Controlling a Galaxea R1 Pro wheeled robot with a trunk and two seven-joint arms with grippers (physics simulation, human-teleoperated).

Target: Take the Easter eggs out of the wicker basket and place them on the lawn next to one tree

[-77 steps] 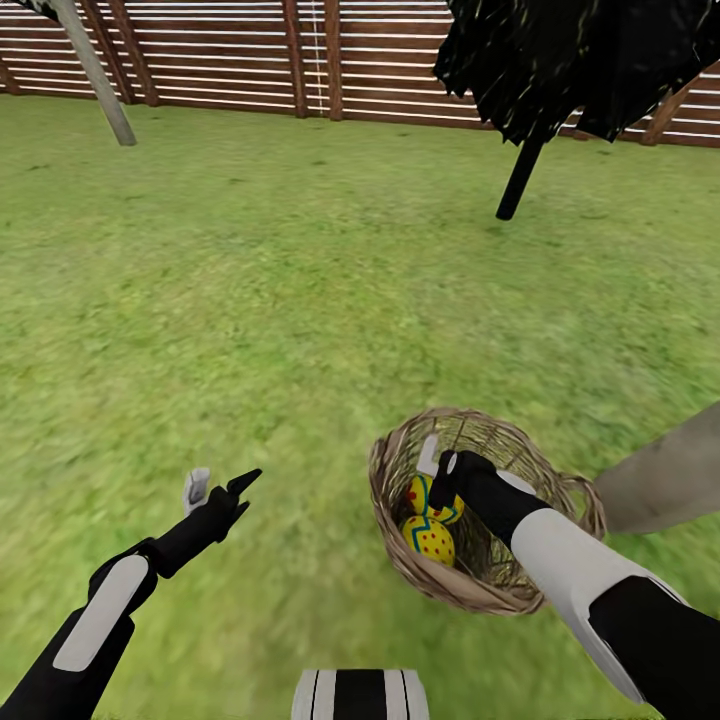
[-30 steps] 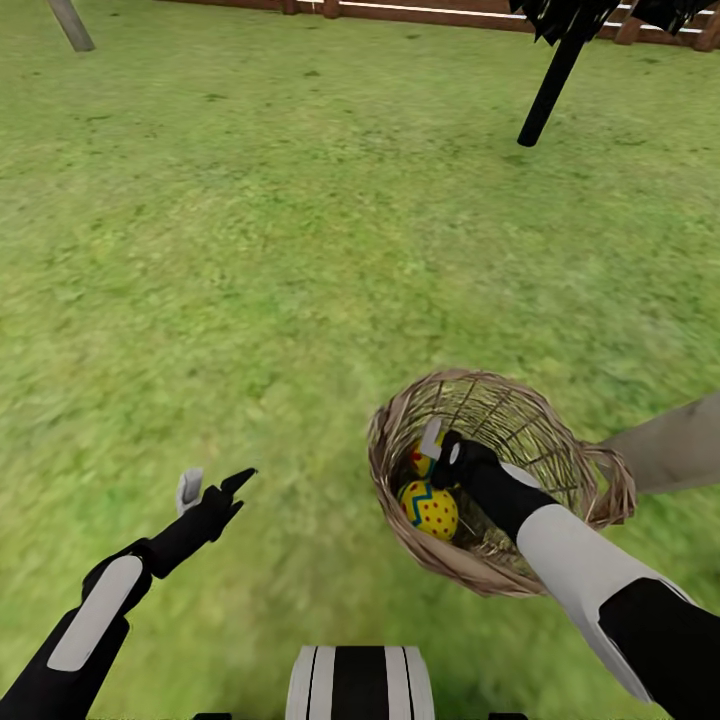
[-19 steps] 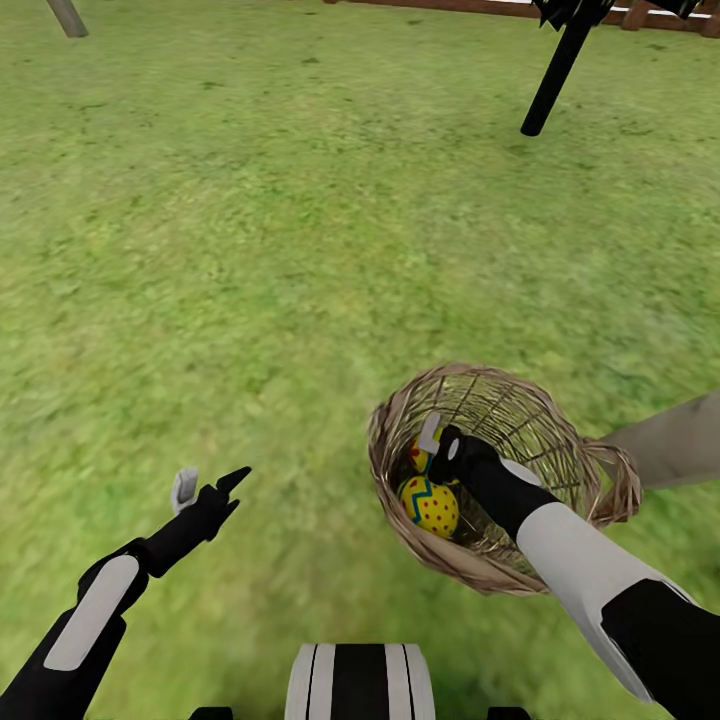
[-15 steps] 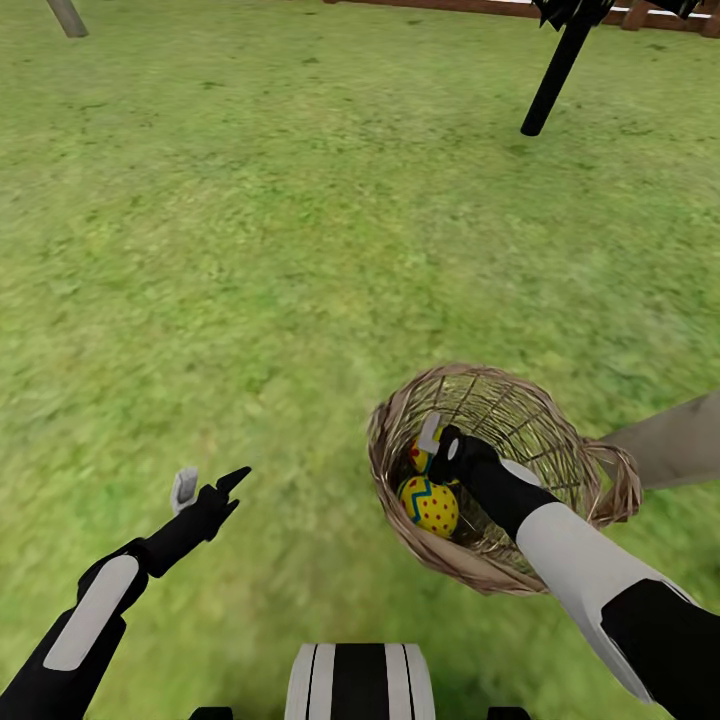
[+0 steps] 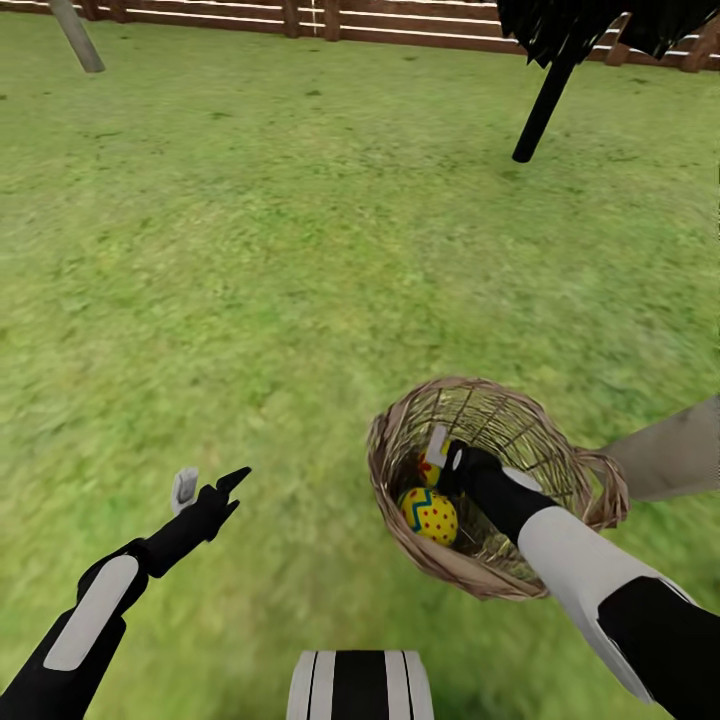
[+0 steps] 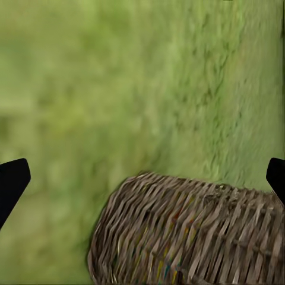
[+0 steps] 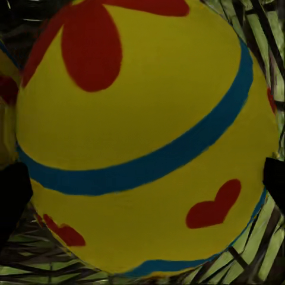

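The right gripper (image 5: 441, 450) was sunk in the basket (image 5: 400, 430), fingers spread either side of an egg (image 7: 142, 136) directly ahead; the left gripper (image 5: 208, 482) was held agape over lawn (image 5: 250, 250).

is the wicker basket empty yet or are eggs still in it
Not empty. The round tan wicker basket holds a yellow egg with red spots and another partly hidden by the right gripper; a third cannot be confirmed.

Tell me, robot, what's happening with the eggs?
Right gripper inside round tan wicker basket, fingers open around a yellow egg. Left gripper open over green lawn. Nothing blocking.
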